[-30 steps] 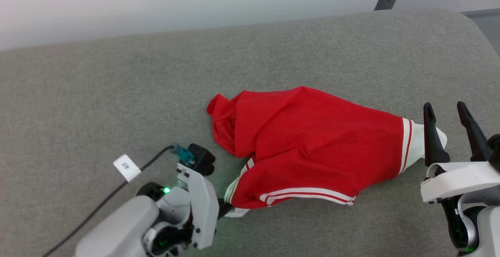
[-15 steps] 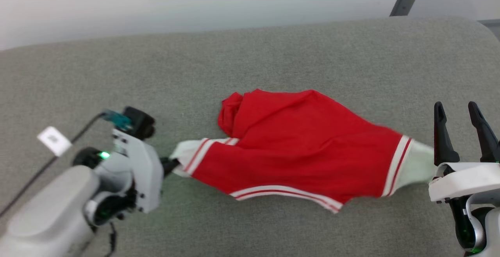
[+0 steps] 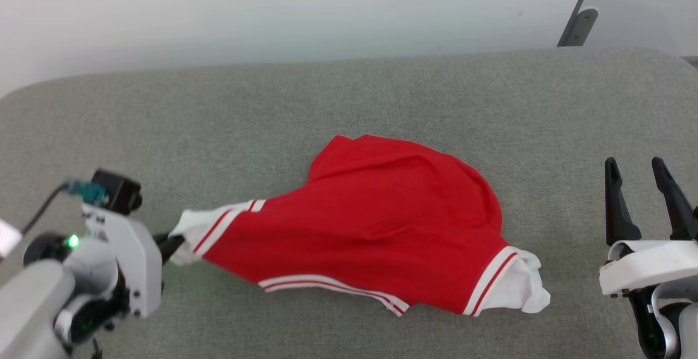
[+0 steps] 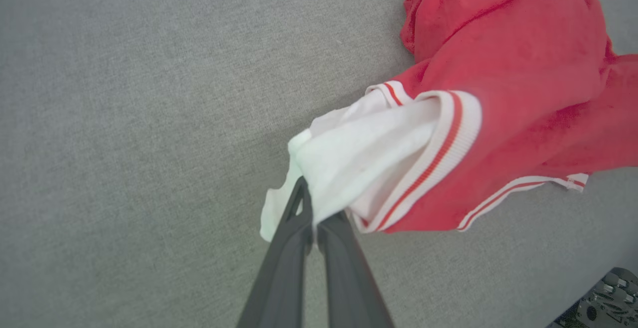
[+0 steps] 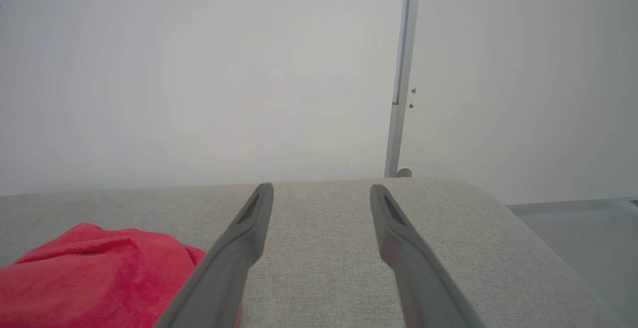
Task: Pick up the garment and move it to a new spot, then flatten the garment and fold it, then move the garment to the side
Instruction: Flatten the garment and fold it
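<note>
The garment (image 3: 376, 228), a bright red T-shirt with white sleeves and striped trim, lies stretched across the grey cushioned surface (image 3: 349, 102). My left gripper (image 3: 170, 243) is shut on its white left sleeve (image 3: 191, 227). The left wrist view has both fingers (image 4: 331, 248) pinched together on the sleeve (image 4: 359, 158) of the garment (image 4: 523, 64). Its other white sleeve (image 3: 523, 288) lies loose at the lower right. My right gripper (image 3: 635, 169) stands open to the right of the shirt, apart from it. Its fingers (image 5: 239, 248) are spread, with the garment (image 5: 94, 273) at the lower left.
A pale wall (image 3: 272, 15) runs behind the cushioned surface, with a metal bracket (image 3: 581, 23) at the upper right. The surface's rounded right end (image 5: 503, 218) drops off beyond my right gripper. A cable (image 3: 43, 211) trails from my left wrist.
My left gripper has dragged the sleeve to the left, pulling the shirt out long and off my right gripper's fingers. The head view has also shifted.
</note>
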### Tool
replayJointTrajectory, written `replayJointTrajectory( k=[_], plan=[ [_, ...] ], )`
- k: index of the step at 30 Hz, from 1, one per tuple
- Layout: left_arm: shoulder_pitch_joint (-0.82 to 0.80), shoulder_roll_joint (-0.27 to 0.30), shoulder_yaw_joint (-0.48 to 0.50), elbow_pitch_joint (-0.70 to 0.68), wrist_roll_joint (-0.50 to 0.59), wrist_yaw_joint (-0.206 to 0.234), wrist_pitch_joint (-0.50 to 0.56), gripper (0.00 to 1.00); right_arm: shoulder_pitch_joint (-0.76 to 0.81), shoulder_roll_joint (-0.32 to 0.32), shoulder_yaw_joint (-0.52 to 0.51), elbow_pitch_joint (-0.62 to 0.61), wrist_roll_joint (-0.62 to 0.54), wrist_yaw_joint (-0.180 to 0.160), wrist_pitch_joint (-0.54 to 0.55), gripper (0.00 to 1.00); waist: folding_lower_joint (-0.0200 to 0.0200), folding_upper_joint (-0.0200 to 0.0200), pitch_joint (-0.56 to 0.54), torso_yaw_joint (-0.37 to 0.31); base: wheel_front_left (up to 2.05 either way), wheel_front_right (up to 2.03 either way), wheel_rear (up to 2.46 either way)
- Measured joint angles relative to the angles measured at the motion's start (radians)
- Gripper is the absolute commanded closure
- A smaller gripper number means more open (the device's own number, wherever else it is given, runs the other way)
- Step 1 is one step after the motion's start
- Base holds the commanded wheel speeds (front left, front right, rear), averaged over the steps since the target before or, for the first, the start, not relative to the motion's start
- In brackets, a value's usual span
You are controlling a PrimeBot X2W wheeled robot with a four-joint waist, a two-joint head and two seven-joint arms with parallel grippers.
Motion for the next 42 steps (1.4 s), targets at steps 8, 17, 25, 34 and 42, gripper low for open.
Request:
replayJointTrajectory(
  k=[8,17,25,34,42],
  plan=[
    [0.136,0.021,-0.019,-0.040,-0.017,0.031,-0.043,1.00,0.021,-0.003,-0.007,-0.010,0.006,0.000,0.006,0.00,0.0000,0.0000,-0.005,0.006,0.00,0.00,0.00],
    [0.197,-0.033,-0.074,-0.023,0.000,0.038,-0.057,1.00,0.031,0.001,-0.009,-0.017,0.010,0.000,0.016,0.00,0.0000,0.0000,0.006,0.016,0.00,0.00,0.00],
    [0.191,-0.038,-0.058,-0.015,-0.033,0.031,-0.049,0.00,0.028,-0.001,-0.004,-0.022,0.017,0.000,0.018,0.00,0.0000,0.0000,0.011,0.023,0.00,0.00,0.00],
    [0.134,0.074,0.015,-0.170,-0.106,0.098,0.059,0.00,0.028,-0.003,-0.012,-0.042,0.017,0.000,0.016,0.00,0.0000,0.0000,0.002,0.026,0.00,0.00,0.00],
    [0.039,0.096,0.053,-0.191,-0.114,0.129,0.118,0.00,0.029,0.000,-0.006,-0.044,0.020,0.000,0.014,0.00,0.0000,0.0000,-0.008,0.017,0.00,0.00,0.00]
  ],
)
